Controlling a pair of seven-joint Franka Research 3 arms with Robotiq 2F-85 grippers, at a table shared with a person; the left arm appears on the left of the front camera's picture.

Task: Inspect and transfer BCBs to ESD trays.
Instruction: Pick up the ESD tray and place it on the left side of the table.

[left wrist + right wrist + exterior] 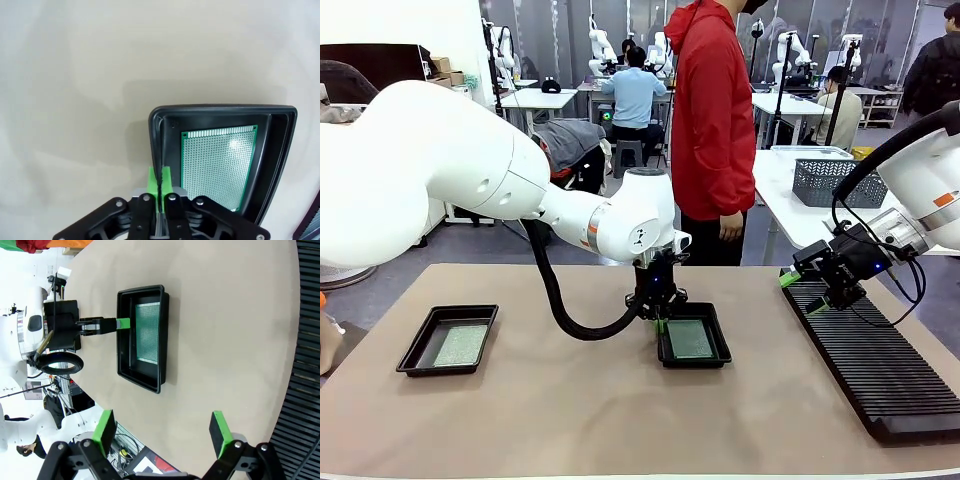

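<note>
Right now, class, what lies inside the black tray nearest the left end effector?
One green BCB lies flat on the tray floor, with bare black floor around it. The left end effector, pads shut, grips the tray's rim. Whatever lies beneath the board is covered.

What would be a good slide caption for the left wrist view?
Left gripper, green pads pressed together on the rim of a black ESD tray holding a green circuit board.
</note>
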